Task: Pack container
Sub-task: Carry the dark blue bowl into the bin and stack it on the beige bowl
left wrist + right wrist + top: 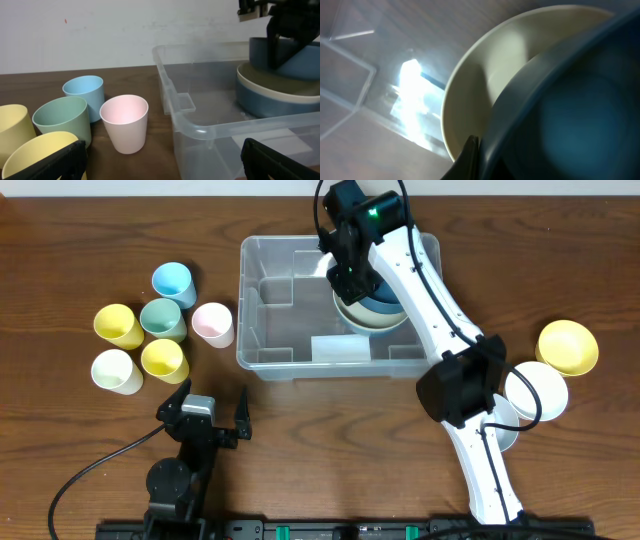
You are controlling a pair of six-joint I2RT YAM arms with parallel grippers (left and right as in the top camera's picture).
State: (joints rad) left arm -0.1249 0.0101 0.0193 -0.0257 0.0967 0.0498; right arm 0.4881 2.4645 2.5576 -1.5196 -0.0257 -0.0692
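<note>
The clear plastic container (243, 300) stands at the table's middle back. Its near corner (200, 131) fills the right of the left wrist view. Inside its right half a cream bowl (362, 321) rests on a blue one (265, 104). My right gripper (350, 275) is shut on the rim of a dark blue bowl (386, 306), which tilts into the cream bowl (485, 65). The right wrist view shows one black finger (470, 155) pressed against the blue bowl (580, 115). My left gripper (213, 392) stands open just in front of the cups, with nothing between its fingers (55, 160).
Several cups stand left of the container: blue (172, 281), green (162, 319), pink (212, 323), two yellow (118, 325) and white (116, 370). A yellow bowl (567, 346) and a white bowl (537, 392) lie at the right, beside the right arm.
</note>
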